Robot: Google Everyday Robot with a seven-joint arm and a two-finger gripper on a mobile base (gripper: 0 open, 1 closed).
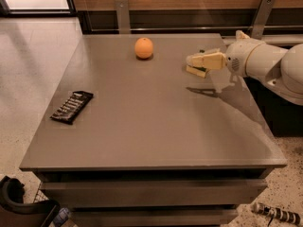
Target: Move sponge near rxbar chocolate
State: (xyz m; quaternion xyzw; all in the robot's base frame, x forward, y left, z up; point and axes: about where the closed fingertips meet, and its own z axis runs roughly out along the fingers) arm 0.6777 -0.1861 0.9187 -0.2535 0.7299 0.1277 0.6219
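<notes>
My gripper [199, 61] reaches in from the right on a white arm and is open over the sponge [195, 71]. The sponge lies on the table's right rear part, and the gripper's shadow lies on the top just below. Only its pale yellow base and a bit of its dark green top show past the fingers. The rxbar chocolate [72, 106], a flat dark bar with white lettering, lies near the table's left edge, far from the sponge and gripper.
An orange [144, 48] sits at the back middle of the grey table [151, 126], left of the gripper. A wooden wall with metal brackets runs behind the table. Dark objects lie on the floor at the bottom left and bottom right.
</notes>
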